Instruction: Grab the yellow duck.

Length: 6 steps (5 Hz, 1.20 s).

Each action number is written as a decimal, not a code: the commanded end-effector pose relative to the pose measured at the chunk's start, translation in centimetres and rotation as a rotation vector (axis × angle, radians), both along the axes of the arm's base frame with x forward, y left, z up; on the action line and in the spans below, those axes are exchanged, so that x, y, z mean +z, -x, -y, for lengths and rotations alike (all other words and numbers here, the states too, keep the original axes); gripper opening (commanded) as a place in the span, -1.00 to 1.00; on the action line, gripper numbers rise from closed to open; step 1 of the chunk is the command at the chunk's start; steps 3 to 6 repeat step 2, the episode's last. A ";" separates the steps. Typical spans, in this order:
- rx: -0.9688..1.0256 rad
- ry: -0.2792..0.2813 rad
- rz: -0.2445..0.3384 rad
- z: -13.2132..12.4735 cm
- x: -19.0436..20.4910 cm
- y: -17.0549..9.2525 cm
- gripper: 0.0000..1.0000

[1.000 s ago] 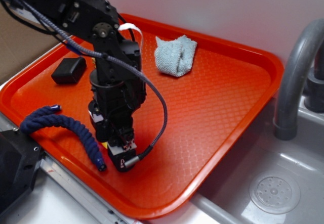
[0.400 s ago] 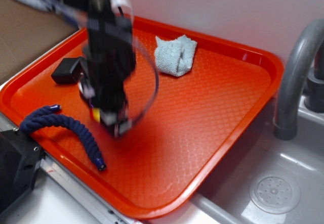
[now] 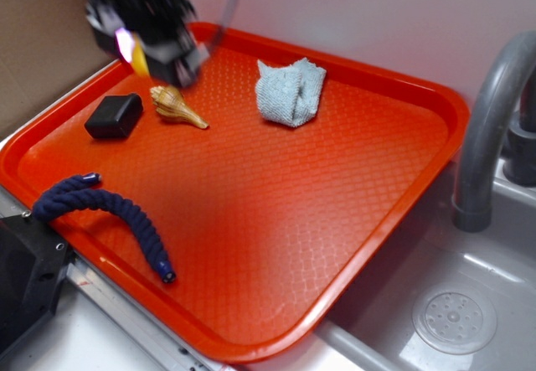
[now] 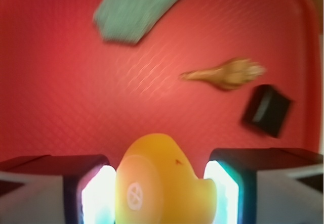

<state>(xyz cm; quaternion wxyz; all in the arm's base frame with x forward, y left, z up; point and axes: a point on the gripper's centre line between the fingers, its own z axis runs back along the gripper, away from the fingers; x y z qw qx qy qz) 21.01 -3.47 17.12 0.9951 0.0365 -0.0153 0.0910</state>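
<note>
Pincer (image 4: 161,188) closed on the yellow duck (image 4: 159,181), raised off the tray (image 3: 402,187) near its 11 o'clock corner | handling: I judge it light, soft, squeezable, slightly slick (hold across the round body) | writing: only a small embossed circle mark, no legible text

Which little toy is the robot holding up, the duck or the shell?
The rounded yellow rubber duck, pinched in the hand. The tan spiky seashell lies on the orange tray.
</note>
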 end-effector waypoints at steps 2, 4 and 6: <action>-0.067 0.058 0.023 -1.6 2.2 0.8 -1.00; -0.067 0.058 0.023 -1.6 2.2 0.8 -1.00; -0.067 0.058 0.023 -1.6 2.2 0.8 -1.00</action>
